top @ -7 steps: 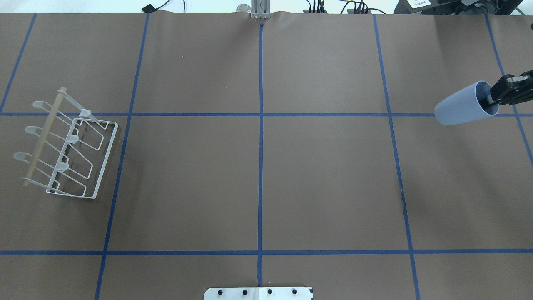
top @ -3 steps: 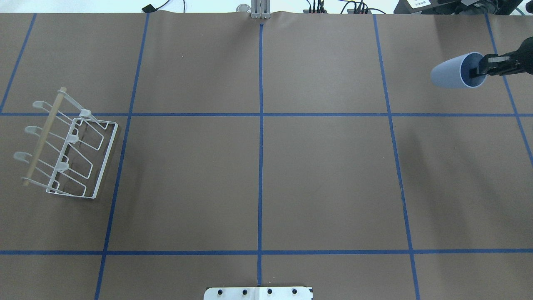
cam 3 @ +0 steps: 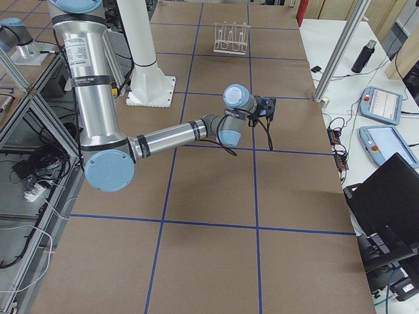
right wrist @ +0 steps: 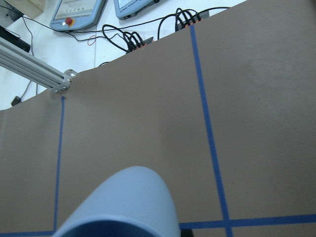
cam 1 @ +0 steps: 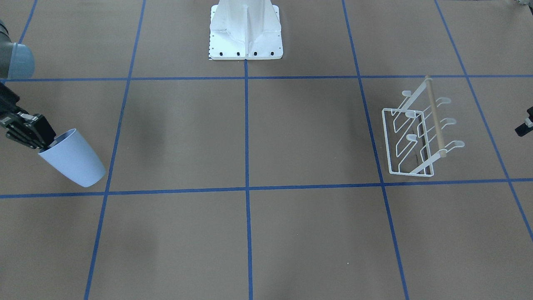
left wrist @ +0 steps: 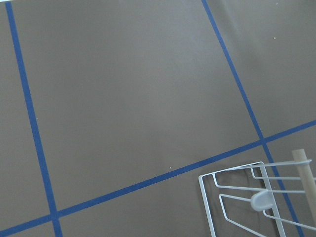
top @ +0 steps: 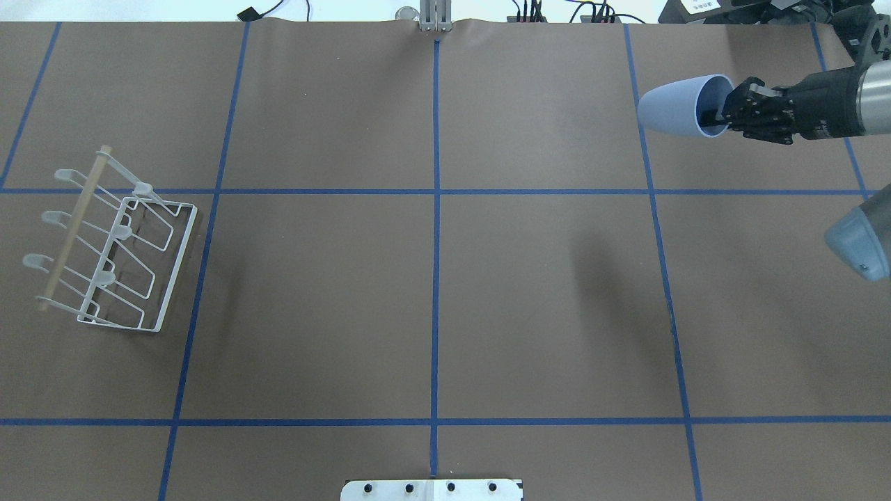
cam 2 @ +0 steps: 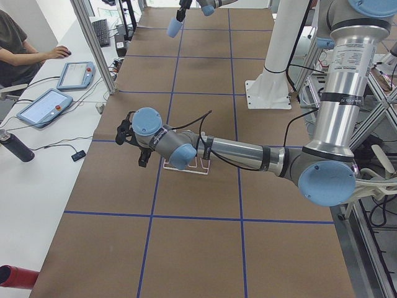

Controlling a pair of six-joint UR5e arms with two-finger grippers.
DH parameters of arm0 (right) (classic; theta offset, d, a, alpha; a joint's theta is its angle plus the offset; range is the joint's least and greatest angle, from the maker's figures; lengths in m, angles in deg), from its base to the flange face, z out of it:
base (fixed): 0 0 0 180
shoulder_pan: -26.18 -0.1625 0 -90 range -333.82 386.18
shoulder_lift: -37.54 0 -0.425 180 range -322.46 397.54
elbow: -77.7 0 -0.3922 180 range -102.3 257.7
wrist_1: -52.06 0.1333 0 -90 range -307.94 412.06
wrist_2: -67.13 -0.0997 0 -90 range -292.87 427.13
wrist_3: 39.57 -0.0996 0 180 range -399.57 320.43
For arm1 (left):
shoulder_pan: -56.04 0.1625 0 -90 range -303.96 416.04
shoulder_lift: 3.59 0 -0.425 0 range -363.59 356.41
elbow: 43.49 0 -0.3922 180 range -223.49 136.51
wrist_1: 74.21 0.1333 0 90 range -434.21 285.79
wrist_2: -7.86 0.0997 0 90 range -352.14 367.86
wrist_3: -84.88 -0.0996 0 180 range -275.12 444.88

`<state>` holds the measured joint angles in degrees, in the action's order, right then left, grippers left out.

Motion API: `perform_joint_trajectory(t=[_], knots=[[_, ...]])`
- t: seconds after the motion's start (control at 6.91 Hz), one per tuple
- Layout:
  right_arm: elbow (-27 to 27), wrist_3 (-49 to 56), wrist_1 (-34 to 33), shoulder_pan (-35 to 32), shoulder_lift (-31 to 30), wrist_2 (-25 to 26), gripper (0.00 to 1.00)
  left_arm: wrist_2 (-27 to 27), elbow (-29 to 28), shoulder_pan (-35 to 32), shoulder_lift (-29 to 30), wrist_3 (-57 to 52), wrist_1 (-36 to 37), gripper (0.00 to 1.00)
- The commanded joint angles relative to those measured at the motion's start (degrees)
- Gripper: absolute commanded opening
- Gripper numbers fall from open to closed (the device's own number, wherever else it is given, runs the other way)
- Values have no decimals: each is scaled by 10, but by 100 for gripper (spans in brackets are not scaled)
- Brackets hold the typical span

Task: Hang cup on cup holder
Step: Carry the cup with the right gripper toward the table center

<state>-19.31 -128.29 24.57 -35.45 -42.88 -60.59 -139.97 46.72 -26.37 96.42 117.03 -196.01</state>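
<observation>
Standing rack: on table, at my left side.
Cup: aloft, tilted mouth up, far right, well apart from rack.
Right gripper: mine, clenched on cup's rim.
Left gripper: near rack; open.

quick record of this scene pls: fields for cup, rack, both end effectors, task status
right end effector: shut on the cup's rim, one finger inside
cup: pale blue, held above the table, tilted, mouth up toward that end effector
cup holder: white wire, across the table from the cup, nothing hung on it
left end effector: near the cup holder, open
task status: cup not yet hung
</observation>
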Motion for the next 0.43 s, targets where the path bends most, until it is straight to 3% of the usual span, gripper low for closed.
perform_joint_trajectory(t=[0.0,0.29], knots=[[1,-140,80,47,27,-1,0,1,-6,66,82,302,-108,98],[-1,-235,102,86,75,-1,0,56,-4,163,126,378,-157,98]])
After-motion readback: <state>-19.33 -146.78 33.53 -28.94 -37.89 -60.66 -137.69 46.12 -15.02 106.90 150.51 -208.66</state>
